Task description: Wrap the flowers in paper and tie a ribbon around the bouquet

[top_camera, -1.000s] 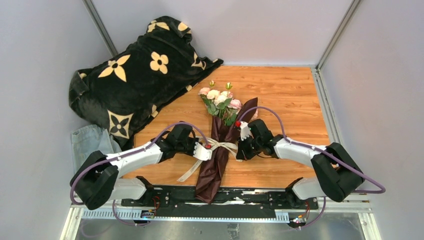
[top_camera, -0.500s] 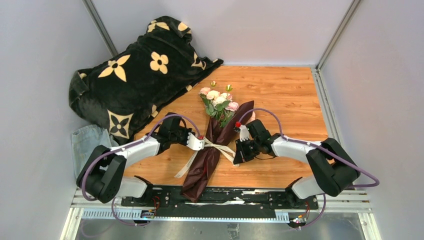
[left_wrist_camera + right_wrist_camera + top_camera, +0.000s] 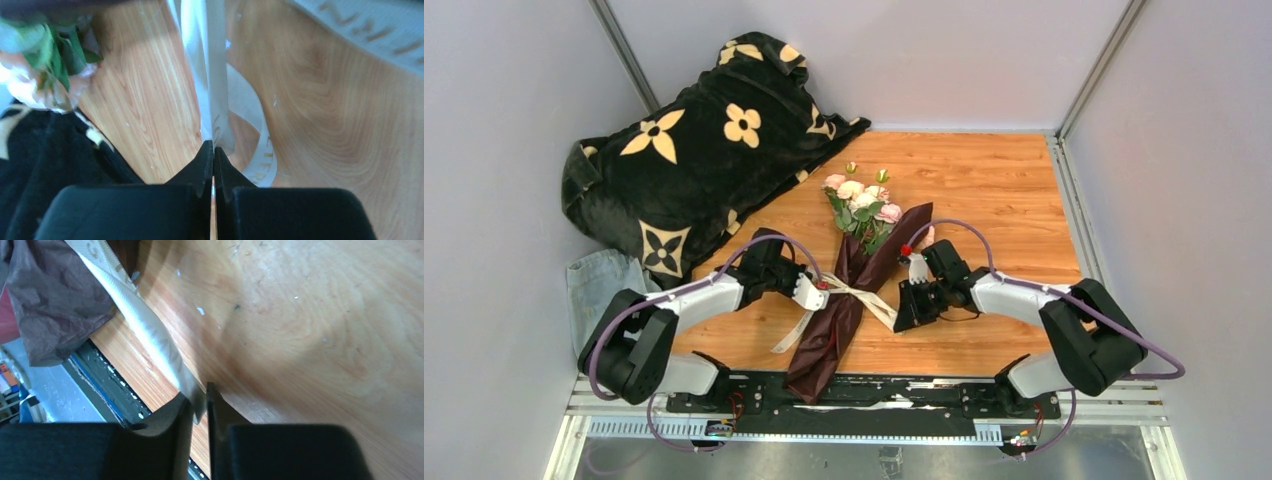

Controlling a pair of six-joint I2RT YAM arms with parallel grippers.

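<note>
- On the wood-grain table [image 3: 1014, 190], the top view shows the bouquet [image 3: 824, 345]. It is a long, narrow cone of dark maroon crinkly paper [image 3: 904, 240] lying slantwise between my arms. The flowers [image 3: 861, 205], pink and cream roses with green leaves, are at its far end.
- Only that view shows the narrow cream-beige ribbon [image 3: 854, 292] crossing the cone's middle, with a strand running to each claw.
- My left claw [image 3: 213, 150], seen from its own wrist, is clamped tight on the ribbon, which rises straight from the fingertips.
- My right claw [image 3: 198, 397], seen from its wrist, has its fingers a sliver apart with the ribbon's end between them. I cannot tell whether they pinch it.
- Only the top view shows the black flower-print blanket [image 3: 704, 160] whole, and the blue denim cloth [image 3: 599, 285] beside my left arm.
</note>
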